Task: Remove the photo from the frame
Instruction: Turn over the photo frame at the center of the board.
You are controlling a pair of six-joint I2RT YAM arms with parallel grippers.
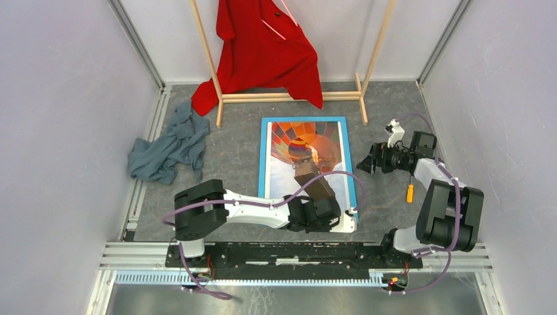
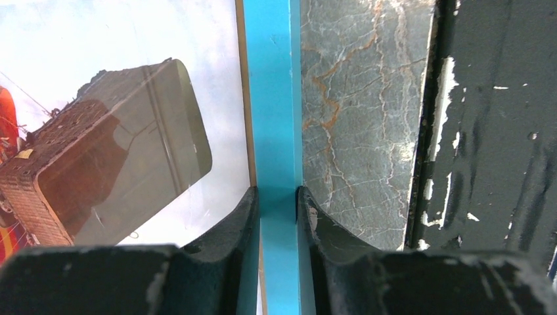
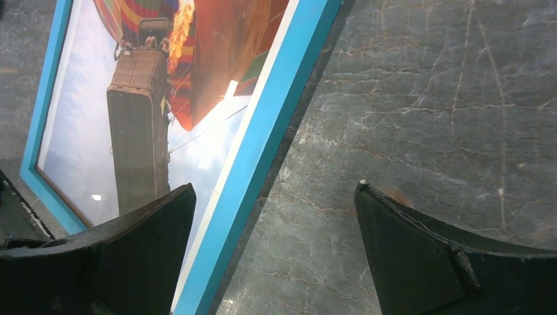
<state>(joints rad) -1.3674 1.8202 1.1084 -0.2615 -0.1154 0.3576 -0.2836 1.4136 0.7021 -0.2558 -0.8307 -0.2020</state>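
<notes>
While the left fingers (image 2: 248, 213) are pinched onto the blue border of the frame (image 2: 272, 98) by its near right corner, the right fingers (image 3: 157, 230) hang wide open over its right edge holding nothing, and the photo (image 1: 299, 154) sits inside it, flat on the counter (image 3: 427, 98)
</notes>
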